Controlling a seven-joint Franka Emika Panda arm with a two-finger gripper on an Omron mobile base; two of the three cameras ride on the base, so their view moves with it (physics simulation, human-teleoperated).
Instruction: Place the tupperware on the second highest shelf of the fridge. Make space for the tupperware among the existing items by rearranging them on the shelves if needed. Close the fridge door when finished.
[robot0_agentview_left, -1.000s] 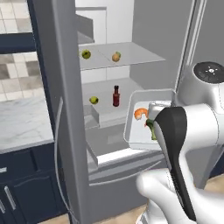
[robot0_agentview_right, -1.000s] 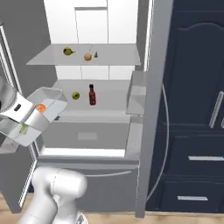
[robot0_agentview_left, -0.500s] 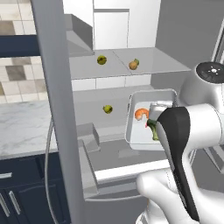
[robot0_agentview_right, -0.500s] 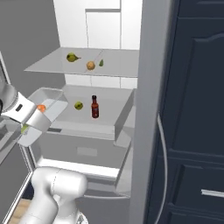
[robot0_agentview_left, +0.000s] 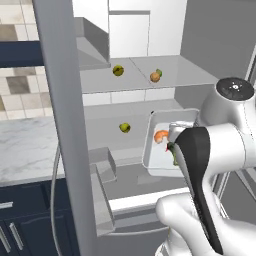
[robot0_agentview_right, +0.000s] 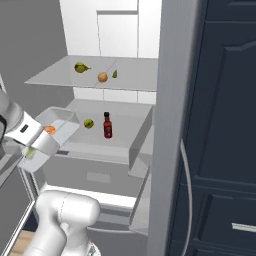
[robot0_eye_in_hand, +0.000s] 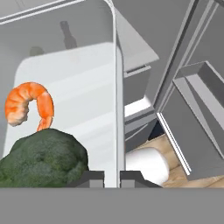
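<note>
My gripper (robot0_eye_in_hand: 111, 177) is shut on the rim of the tupperware (robot0_eye_in_hand: 74, 87), a translucent-white tray holding an orange shrimp (robot0_eye_in_hand: 28, 105) and a broccoli floret (robot0_eye_in_hand: 43, 162). The tupperware (robot0_agentview_left: 165, 147) hangs tilted in front of the open fridge's lower shelf (robot0_agentview_left: 105, 117), and the gripper (robot0_agentview_right: 35, 142) grips the tupperware (robot0_agentview_right: 57, 125) at its near end. The second highest shelf (robot0_agentview_right: 135, 77) carries a yellow-green fruit (robot0_agentview_right: 80, 67) and an orange fruit (robot0_agentview_right: 102, 77). On the shelf below stand another yellow-green fruit (robot0_agentview_right: 89, 123) and the dark red bottle (robot0_agentview_right: 107, 125).
The open left fridge door (robot0_agentview_left: 65, 125) with its bins (robot0_agentview_left: 102, 175) stands close on the left. On the right is the open right door (robot0_agentview_right: 172, 125), also with bins (robot0_agentview_right: 142, 145). Navy cabinets (robot0_agentview_right: 225, 125) lie beyond it, and a marble counter (robot0_agentview_left: 25, 150) lies left of the fridge.
The base has driven closer to the fridge, so both base views have shifted and the shelves look larger. The tupperware stays in the shut gripper, held the same way.
</note>
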